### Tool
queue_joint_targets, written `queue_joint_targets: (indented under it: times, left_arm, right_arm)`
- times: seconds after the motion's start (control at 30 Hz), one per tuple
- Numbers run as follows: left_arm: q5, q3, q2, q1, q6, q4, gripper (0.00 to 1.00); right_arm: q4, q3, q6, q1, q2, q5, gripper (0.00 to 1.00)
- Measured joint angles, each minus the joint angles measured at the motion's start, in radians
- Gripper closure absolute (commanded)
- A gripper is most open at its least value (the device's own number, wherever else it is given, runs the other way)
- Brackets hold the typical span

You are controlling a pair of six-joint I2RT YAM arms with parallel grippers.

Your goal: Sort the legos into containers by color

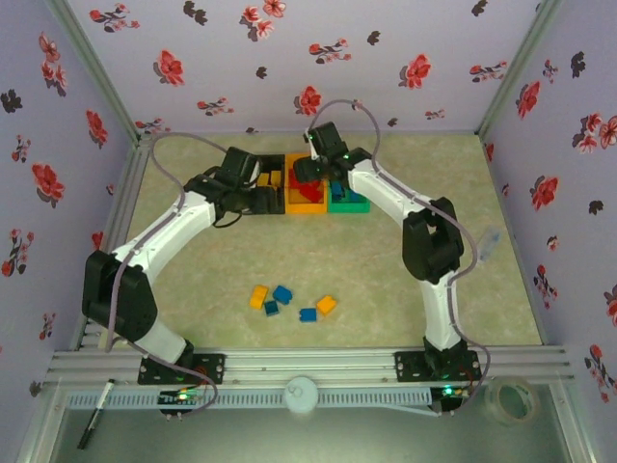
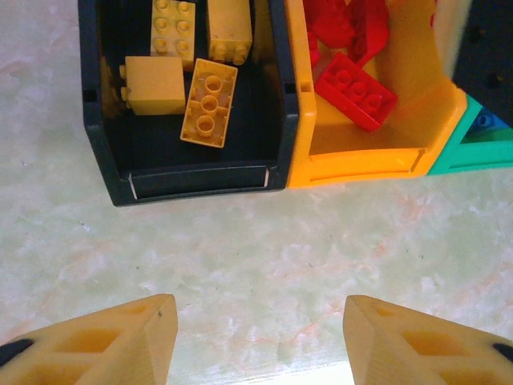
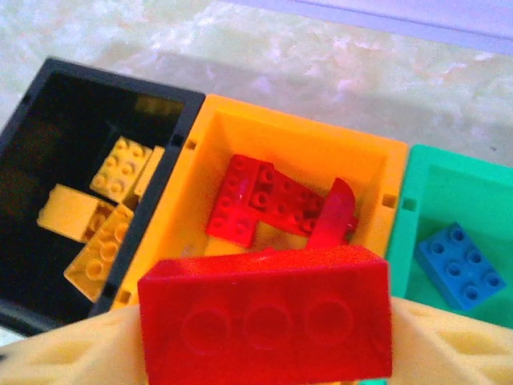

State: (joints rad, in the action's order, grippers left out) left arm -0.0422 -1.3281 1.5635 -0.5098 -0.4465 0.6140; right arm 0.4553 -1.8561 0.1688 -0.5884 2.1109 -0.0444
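Note:
Three joined containers stand at the back: black (image 1: 271, 172), orange (image 1: 307, 205), green (image 1: 351, 204). In the right wrist view my right gripper (image 3: 264, 341) is shut on a red lego (image 3: 264, 317), underside toward the camera, above the orange bin (image 3: 304, 144). That bin holds red legos (image 3: 264, 200). A blue lego (image 3: 459, 265) lies in the green bin (image 3: 449, 180), and yellow legos (image 3: 104, 224) lie in the black bin (image 3: 88, 88). My left gripper (image 2: 260, 321) hangs open and empty over bare table, in front of the black bin (image 2: 192, 183). Several loose legos, yellow (image 1: 258, 296), blue (image 1: 282, 293) and orange (image 1: 327, 305), lie mid-table.
Flowered walls close in the table on three sides. A tape roll (image 1: 509, 400) and a pen (image 1: 94, 415) lie by the front rail, below the arm bases. Both arms reach over the table toward the bins.

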Motion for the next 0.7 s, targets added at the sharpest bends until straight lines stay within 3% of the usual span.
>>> queue_joint_targets:
  times: [0.23,0.7]
  left_arm:
    - [-0.004,0.0,-0.002,0.007,0.001,0.001,0.41]
    - [-0.005,0.021,-0.003,0.013,0.003,0.001,0.41]
  right_arm:
    - [0.029,-0.043,-0.005,0.002,0.029,0.008,0.15]
    - [0.016,0.131,-0.004,0.002,-0.114,-0.013,0.15]
